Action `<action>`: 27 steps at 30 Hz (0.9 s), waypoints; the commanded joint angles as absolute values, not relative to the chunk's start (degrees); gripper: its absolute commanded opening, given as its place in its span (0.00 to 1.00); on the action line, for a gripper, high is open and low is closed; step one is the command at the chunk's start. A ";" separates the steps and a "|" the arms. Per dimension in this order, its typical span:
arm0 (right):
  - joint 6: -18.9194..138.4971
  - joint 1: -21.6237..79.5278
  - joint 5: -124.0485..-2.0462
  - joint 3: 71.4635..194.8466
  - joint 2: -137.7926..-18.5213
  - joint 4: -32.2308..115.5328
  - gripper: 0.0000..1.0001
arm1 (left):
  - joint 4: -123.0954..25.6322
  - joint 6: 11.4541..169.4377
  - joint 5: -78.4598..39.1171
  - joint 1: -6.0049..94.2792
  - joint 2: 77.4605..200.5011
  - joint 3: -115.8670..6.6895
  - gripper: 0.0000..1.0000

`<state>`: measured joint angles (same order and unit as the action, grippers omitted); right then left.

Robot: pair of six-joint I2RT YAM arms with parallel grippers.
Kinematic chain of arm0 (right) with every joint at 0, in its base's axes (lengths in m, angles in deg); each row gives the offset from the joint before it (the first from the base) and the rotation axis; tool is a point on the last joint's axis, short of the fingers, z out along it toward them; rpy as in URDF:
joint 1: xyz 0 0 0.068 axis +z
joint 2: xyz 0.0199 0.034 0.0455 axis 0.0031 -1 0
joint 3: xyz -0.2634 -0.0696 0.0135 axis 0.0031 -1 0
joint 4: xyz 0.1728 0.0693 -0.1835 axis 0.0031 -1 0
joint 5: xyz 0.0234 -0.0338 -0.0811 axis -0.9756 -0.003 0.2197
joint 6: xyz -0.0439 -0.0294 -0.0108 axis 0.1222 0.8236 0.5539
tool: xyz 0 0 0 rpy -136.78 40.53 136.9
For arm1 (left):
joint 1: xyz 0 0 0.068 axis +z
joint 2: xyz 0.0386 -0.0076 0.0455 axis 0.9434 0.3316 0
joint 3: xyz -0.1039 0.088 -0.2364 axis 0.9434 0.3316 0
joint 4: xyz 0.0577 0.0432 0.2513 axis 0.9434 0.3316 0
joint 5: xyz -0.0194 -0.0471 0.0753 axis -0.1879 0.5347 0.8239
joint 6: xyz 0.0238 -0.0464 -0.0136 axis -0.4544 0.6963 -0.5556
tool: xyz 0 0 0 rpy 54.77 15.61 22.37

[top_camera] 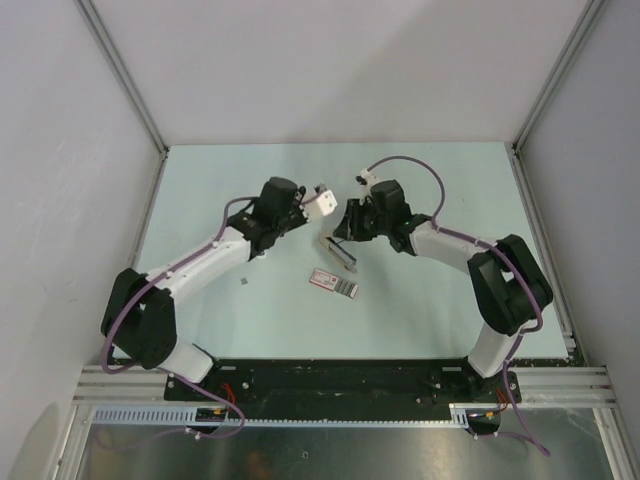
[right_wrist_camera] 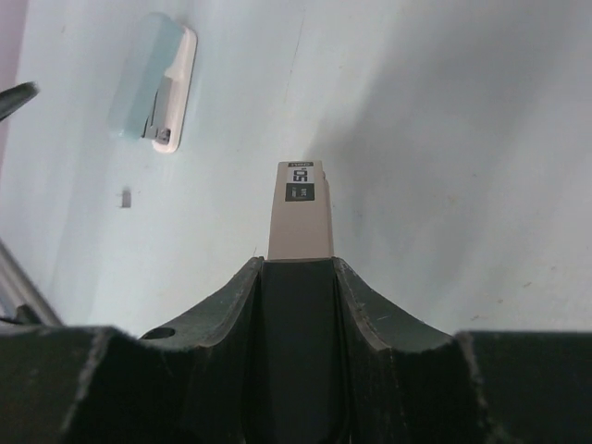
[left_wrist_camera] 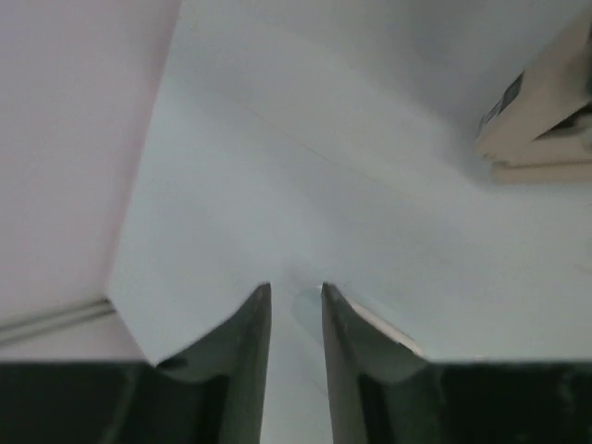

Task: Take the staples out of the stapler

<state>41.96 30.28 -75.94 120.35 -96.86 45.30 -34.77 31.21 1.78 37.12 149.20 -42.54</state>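
Left pincer [left_wrist_camera: 296, 294] hung over bare tabletop [left_wrist_camera: 277, 166], fingers a narrow gap apart, nothing between them, just left of the stapler. A tiny grey staple strip [right_wrist_camera: 124, 197] lay loose on the tabletop, well to the left of the work and apart from everything else. Whether more staples sat inside the stapler could not be told. The flat pink-and-white box [top_camera: 333, 282] lay near the stapler on the robot's side, touching nothing. The stapler [right_wrist_camera: 301, 208] was at mid-tabletop, its rear end clamped between the fingers of the right pincer [right_wrist_camera: 298, 265], its labelled nose pointing away from that wrist. In the left wrist view its beige body seemed split into two layers, perhaps hinged open, but this was too blurred to be sure. Judgement: the step in hand was the left pincer working at the magazine while the right held the body. To do this well, the right should probably hold firm and steady. The left should probably approach with its narrow gap lined up along the rail and draw along that axis, not sideways, so the stapler would not twist in the grip. Freed strips should fall clear of the box.
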 commanded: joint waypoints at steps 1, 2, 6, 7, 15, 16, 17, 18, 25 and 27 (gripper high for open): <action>38.52 36.18 -60.94 121.79 -92.55 52.29 0.00 | -20.54 56.06 -14.46 40.67 147.99 -49.53 0.39; 37.40 37.16 -56.94 121.83 -92.27 52.45 0.00 | -19.21 59.73 -18.82 42.56 147.75 -50.07 0.42; 33.16 40.01 -44.80 122.35 -91.68 53.03 0.00 | -16.09 70.06 -37.41 50.36 147.87 -50.89 0.53; 32.70 40.79 -42.46 122.72 -91.58 53.18 0.00 | -15.58 71.65 -41.15 51.80 148.08 -50.89 0.56; 32.47 46.99 -29.19 127.18 -91.51 55.30 0.00 | -13.40 78.24 -54.73 54.45 150.46 -49.70 0.98; 31.83 47.31 -28.50 127.64 -91.53 55.54 0.00 | -13.36 79.13 -55.70 54.46 150.83 -49.46 0.99; 31.15 47.61 -27.98 128.13 -91.59 55.75 0.00 | -13.34 79.48 -56.72 54.42 151.28 -49.16 0.99; 30.42 47.93 -27.50 128.64 -91.57 55.94 0.00 | -13.37 79.61 -57.53 54.44 151.77 -48.88 0.99; 29.21 51.10 -24.31 132.59 -92.20 57.86 0.00 | -13.49 78.01 -61.09 54.46 154.89 -48.82 0.99; 28.41 51.27 -24.69 133.53 -92.40 57.75 0.00 | -13.80 76.87 -61.51 54.46 155.53 -49.10 0.99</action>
